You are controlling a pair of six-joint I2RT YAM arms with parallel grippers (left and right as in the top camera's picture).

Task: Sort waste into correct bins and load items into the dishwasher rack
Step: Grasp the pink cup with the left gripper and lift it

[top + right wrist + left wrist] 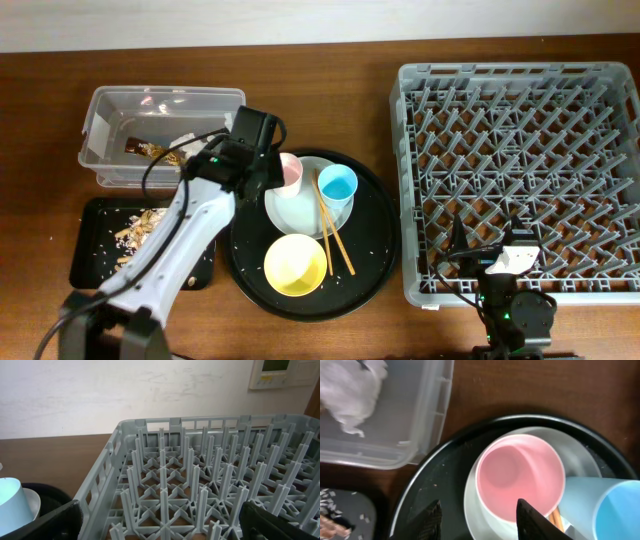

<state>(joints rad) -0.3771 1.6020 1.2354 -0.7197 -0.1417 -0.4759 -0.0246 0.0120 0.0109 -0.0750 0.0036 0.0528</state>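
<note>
Tally first: counted two cups, one pink cup [291, 170] and one light-blue cup [338, 185], both upright on a single pale grey plate [300, 210]. Counted one yellow bowl [295, 266] just beside that plate, and one pair of chopsticks [336, 235] slanting off the plate's rim past the bowl. Found all of these on one round black tray [378, 240], flecked with pale crumbs [427, 491]. Counted two bins: one clear tub [105, 120] with a crumpled tissue [350, 390] and a brown-gold wrapper [140, 148] inside, and one small black tray [88, 245] with beige food scraps [135, 230], just in front of the tub. Saw one dishwasher rack [520, 170], well apart on the right.

Found the left gripper [480, 515] half-closed and grasping nothing. Hung over the pink cup, with one finger [432, 520] outside the cup's wall above the plate's edge and the other above the cup's near rim. Could not tell whether either touched the cup. Found the right gripper [162, 527] spread wide and empty, low at the rack's near side, facing along the rows of pegs.

Noted the light-blue cup a small gap away from the pink one on the inner finger's side, with the chopsticks' upper ends tucked between the two cups.
</note>
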